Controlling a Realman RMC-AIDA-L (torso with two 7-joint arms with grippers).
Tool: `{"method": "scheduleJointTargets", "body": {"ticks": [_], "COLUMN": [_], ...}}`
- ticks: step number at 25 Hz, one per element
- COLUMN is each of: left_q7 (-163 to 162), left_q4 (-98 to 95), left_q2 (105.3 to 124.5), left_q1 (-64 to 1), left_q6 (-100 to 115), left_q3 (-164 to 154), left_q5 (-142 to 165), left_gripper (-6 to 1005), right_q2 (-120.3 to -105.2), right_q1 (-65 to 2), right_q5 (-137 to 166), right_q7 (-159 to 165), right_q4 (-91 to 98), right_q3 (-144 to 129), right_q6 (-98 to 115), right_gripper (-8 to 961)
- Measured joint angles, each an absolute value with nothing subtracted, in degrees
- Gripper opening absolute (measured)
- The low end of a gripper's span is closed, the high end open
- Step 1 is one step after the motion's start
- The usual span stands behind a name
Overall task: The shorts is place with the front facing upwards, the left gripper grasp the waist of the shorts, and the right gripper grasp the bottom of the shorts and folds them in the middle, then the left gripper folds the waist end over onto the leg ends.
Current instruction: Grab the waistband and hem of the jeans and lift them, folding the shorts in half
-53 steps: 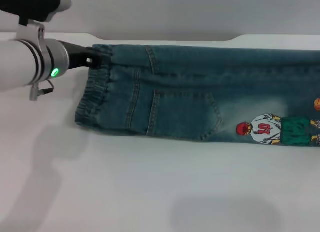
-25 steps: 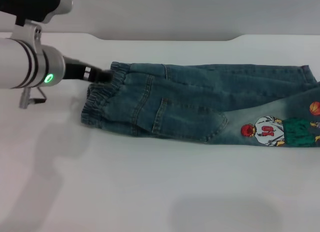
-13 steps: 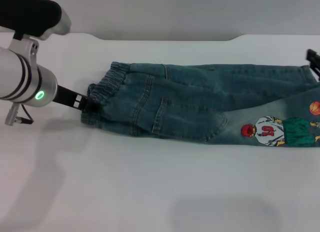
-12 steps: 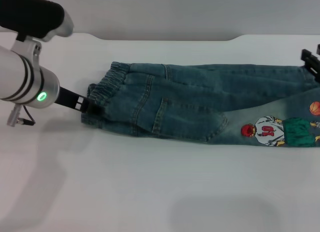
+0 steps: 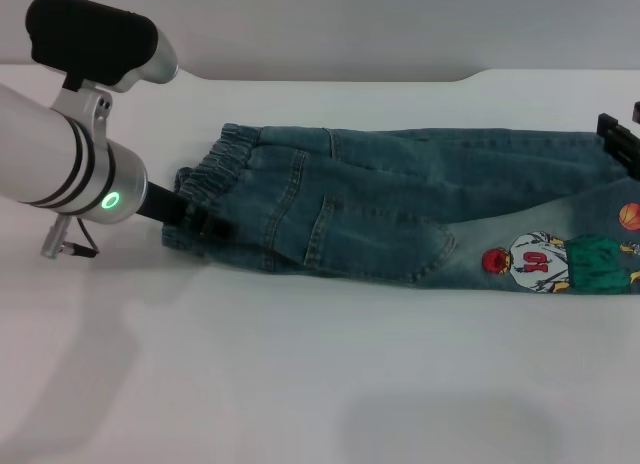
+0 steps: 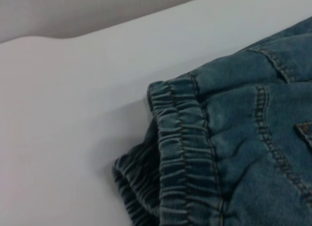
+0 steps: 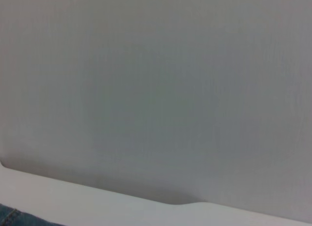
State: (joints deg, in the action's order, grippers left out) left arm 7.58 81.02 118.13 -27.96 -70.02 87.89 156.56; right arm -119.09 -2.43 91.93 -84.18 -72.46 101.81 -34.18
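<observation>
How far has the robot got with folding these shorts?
The shorts already lie folded lengthwise on the table, one leg over the other. In hand: the left gripper is at the waist, at its nearer corner. The right gripper sits at the far edge by the leg ends. Left: carrying the waist over onto the leg ends.

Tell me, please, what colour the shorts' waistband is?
The waistband is dark blue-green denim, clearest in the left wrist view.

A bare lab or test bench is showing here: a plain white table (image 5: 300,384) is filling the view, with a blank grey wall (image 5: 400,29) standing behind it. A notch is cutting into the table's far edge. No household furnishings are showing anywhere.
</observation>
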Motion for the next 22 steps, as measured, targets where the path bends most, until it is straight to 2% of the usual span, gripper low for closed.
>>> {"method": "scheduleJointTargets", "body": {"ticks": [22], "left_q7": [7.69], "left_q4": [76.79], "left_q2": [118.13], "left_q1": [-29.56], "left_q6": [-66.45], "left_q3": [86.97], "left_q5": [160.23], "left_gripper": [846], "right_q2": [-119.0], "right_q1": [-1.06], "right_q5": [91.28], "right_q7": [-83.79], "right_q4": [-73.91], "right_q3": [100.45], "right_q6": [-37.28], "right_gripper": [447]}}
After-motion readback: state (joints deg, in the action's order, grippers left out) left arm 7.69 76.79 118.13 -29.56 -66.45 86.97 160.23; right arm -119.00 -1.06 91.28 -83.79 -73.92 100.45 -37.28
